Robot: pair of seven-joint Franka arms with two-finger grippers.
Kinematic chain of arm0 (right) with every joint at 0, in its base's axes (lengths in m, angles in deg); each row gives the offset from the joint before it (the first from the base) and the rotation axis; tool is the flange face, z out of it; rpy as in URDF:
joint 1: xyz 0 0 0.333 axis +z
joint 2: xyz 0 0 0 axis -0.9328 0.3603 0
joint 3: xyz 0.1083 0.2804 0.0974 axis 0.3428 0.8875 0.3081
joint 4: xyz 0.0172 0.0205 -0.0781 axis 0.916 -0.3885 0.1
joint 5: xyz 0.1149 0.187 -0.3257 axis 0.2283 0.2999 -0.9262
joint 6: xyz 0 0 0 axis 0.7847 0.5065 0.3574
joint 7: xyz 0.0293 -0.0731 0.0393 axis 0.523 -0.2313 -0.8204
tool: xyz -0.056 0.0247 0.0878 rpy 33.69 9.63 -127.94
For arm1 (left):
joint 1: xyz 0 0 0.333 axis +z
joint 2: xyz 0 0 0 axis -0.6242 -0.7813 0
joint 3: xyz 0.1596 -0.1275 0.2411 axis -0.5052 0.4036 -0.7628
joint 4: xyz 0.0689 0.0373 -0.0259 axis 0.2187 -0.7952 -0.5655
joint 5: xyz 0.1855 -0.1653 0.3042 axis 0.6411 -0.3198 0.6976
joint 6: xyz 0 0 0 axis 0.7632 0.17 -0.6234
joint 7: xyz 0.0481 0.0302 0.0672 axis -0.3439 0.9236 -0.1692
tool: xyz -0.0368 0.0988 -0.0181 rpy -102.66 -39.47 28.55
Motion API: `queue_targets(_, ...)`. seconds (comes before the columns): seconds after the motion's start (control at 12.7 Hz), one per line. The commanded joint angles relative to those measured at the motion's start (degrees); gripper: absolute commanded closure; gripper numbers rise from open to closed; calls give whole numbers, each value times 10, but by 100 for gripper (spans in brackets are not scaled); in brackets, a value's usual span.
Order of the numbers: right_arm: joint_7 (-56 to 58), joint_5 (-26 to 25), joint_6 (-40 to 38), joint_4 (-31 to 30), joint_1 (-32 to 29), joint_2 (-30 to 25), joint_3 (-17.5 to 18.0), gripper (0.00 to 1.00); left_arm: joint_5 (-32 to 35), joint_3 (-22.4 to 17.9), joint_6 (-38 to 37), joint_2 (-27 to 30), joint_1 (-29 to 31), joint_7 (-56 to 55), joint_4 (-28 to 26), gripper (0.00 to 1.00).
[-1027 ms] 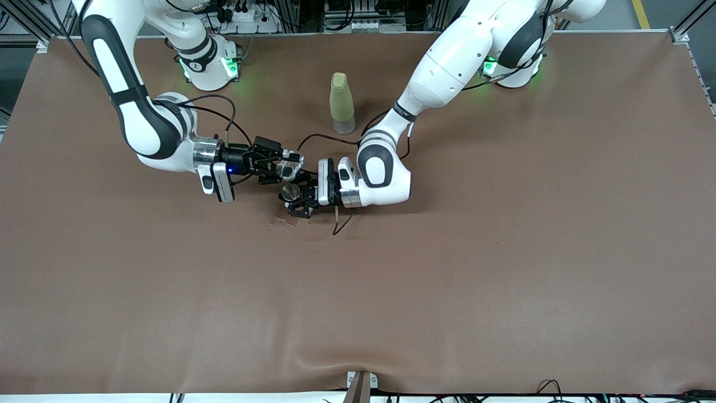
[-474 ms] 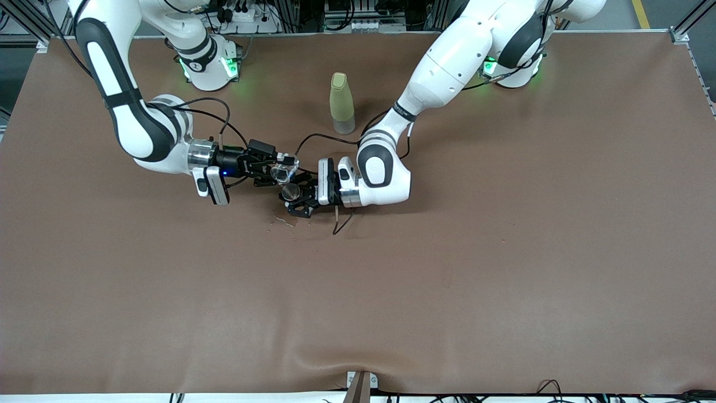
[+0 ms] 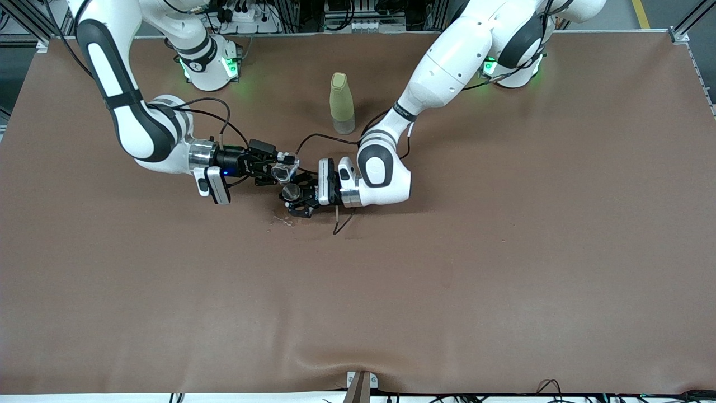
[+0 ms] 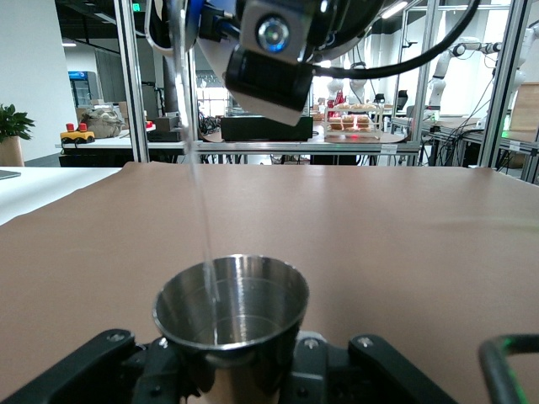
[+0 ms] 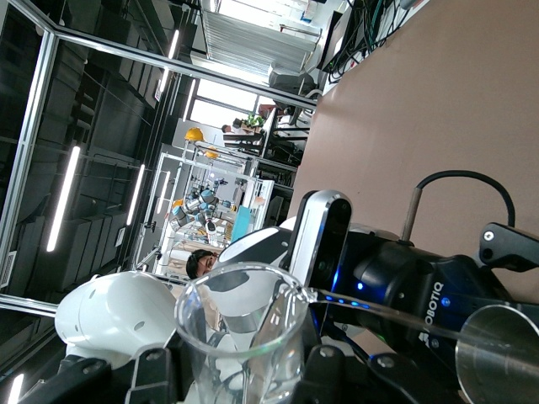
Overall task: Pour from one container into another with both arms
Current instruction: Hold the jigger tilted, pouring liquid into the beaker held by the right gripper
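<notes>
Claws meet over the middle of the brown table (image 3: 503, 291), where the right claw (image 3: 278, 169), reaching in from the right arm's end, is clenched on a tiny clear glass cup (image 3: 282, 172) tipped toward the metal jigger (image 3: 290, 192). The left claw (image 3: 296, 201) is clenched on that jigger, held upright well below the cup's lip. In the left wrist view a thin stream of water (image 4: 200, 202) falls into the jigger's (image 4: 232, 316) round mouth, with liquid showing inside. A yellow-green bottle (image 3: 342, 103) stands upright on the table, farther from the front camera than both claws and near the left arm's elbow. Wide bare table lies open nearer the front camera and toward both ends; the table's edges are well apart from the claws. The jigger's waist and base are hidden among the left claw's fingers. In the right wrist view the cup's (image 5: 244, 337) base is cut off and the jigger (image 5: 501, 358) shows only partly. Small pale specks (image 3: 282, 222) lie on the table near the left claw; what they are cannot be told.
</notes>
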Motion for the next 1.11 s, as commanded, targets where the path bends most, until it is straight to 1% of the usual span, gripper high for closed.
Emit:
queue_targets(0.0, -6, 12, -22, -13, -5, -5, 6, 75, -17, -1, -5, 10, 1, 0, -14, 100)
queue_targets(1.03, -9, 11, -29, -15, -8, -1, 6, 75, -15, -2, -5, 10, 0, -15, -13, 100)
